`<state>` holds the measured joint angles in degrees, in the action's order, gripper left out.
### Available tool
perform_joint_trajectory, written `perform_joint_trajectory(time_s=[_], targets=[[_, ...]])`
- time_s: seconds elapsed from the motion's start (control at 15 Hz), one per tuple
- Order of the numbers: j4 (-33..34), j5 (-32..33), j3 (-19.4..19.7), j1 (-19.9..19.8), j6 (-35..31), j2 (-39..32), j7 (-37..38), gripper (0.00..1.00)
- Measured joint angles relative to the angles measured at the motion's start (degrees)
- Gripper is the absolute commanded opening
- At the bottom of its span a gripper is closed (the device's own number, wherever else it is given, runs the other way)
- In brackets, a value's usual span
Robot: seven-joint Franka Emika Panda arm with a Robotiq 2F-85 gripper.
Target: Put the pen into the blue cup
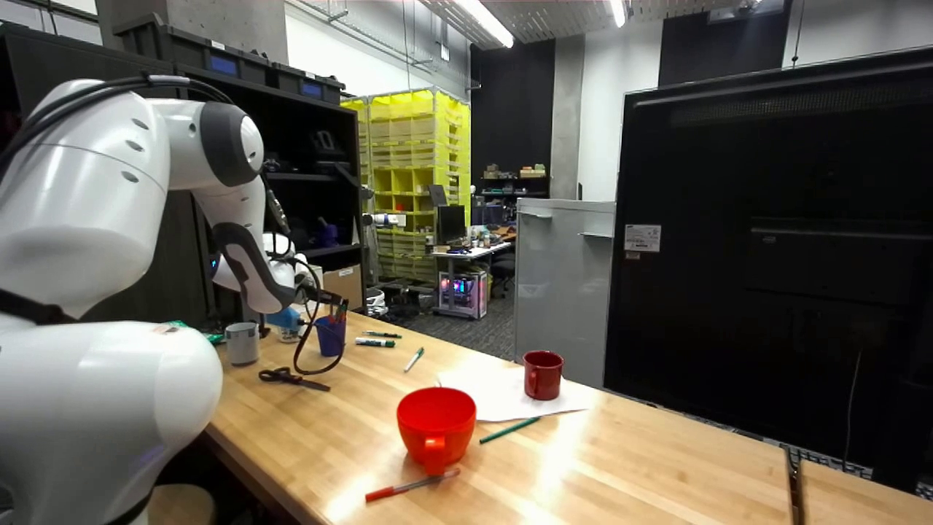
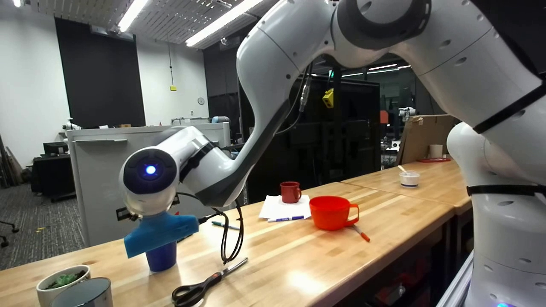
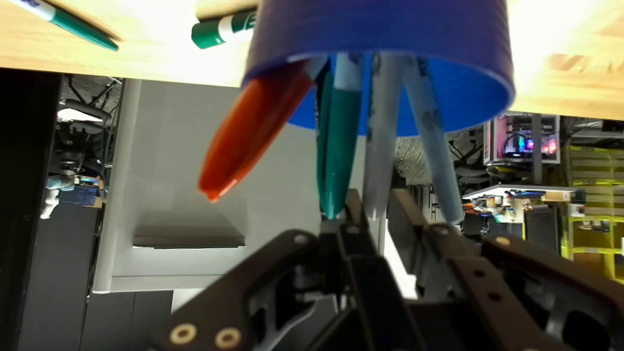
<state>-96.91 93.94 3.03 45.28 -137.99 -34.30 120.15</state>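
Upright on the table is the blue cup [image 3: 380, 24], also visible in both exterior views, partly behind the gripper's blue mount [image 2: 160, 232] in an exterior view. Several pens stand in it, among them an orange-red one [image 3: 258, 126], a green one [image 3: 341, 141] and a bluish-grey one [image 3: 434, 141]. A grey pen [image 3: 382, 131], its lower part inside the cup, has its top end between the fingertips of my gripper [image 3: 376, 204]. The jaws are a little apart, with a gap beside this pen. Which of these pens the task means, I cannot tell.
Markers [image 1: 375, 342] lie beyond the cup, and scissors [image 2: 198, 290] lie beside it. A grey mug [image 1: 242, 343] and a plant pot [image 2: 64, 283] stand close by. Farther along are a large red bowl with a handle [image 1: 437, 423] and a red cup [image 1: 543, 375] on paper.
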Motion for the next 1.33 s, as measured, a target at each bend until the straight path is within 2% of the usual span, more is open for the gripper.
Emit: perform_joint_trajectory(time_s=[0.2,0.47,0.87,1.33], targets=[[0.08,0.47,-5.67,-4.53,2.00,-0.02,-1.44,0.72],[0.44,0.48,-10.53,-8.46,3.54,-0.02,-4.04,0.99],[2.54,0.48,-14.33,-11.69,4.08,-0.03,-9.14,1.00],[6.04,0.48,-16.29,-12.98,4.17,0.39,-13.74,1.00]])
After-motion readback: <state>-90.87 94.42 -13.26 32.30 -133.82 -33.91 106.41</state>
